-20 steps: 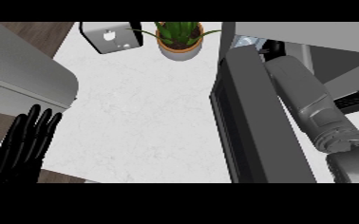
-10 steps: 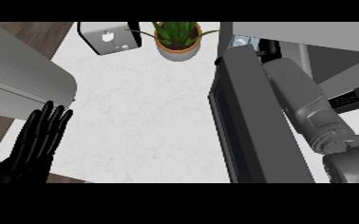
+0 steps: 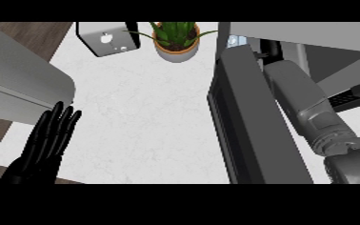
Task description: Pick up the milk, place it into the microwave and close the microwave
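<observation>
While the grey right forearm [image 3: 309, 109] reaches past the dark open microwave door [image 3: 246, 124], its black right hand [image 3: 271, 50] at one o'clock is mostly hidden, so I cannot tell its grasp. A pale blue-white milk carton [image 3: 235, 40], probably, peeks out beside it. The black left hand [image 3: 42, 145] rests at eight o'clock, fingers straight. The step looks like placing; next the arm should withdraw and swing the door shut.

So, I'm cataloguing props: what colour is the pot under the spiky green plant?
The round pot is orange-brown, greyer toward its base; head view.
</observation>
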You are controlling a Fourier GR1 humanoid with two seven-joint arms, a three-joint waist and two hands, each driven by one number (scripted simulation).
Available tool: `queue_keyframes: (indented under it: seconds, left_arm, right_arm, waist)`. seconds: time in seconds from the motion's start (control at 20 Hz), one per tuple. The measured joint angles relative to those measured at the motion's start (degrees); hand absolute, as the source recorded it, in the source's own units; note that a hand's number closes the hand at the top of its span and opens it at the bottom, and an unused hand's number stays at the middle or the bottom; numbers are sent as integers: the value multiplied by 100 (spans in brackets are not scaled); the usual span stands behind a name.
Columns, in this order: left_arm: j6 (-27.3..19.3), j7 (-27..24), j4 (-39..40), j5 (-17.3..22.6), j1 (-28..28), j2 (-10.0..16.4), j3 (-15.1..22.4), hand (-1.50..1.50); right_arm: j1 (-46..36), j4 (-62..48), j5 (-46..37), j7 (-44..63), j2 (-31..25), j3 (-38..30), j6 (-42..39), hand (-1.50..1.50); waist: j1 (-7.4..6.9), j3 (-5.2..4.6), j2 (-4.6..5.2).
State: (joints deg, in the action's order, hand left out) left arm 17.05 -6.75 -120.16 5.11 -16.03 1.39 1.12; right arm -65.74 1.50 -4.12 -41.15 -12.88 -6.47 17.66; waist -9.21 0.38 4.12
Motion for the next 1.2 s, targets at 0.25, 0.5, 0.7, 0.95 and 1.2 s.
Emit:
queue_keyframes:
  seconds: [0.25, 0.5, 0.7, 0.95, 1.2]
  left_arm:
    - [-81, -22, 57, -100, 20, -83, 106, -150]
    - [-169, -32, 71, -199, -31, -121, 263, -150]
    - [-214, -51, 162, -309, -3, -132, 480, -150]
    - [-224, 29, 384, -358, 155, -130, 611, -150]
    - [-17, -40, 770, -353, 311, -39, 698, -150]
  right_arm:
    - [152, 61, 87, -131, -53, -89, -291, -150]
    - [335, 107, 183, -264, -60, -192, -451, -150]
    - [550, 143, 217, -465, 44, -230, -580, -150]
    - [748, 187, 270, -632, -2, -281, -1219, -150]
    - [1058, 245, 379, -904, 90, -387, -1704, -150]
  waist:
    - [101, -3, -34]
    - [170, -4, -70]
    - [259, -6, -105]
    - [393, -9, -149]
    - [517, -15, -205]
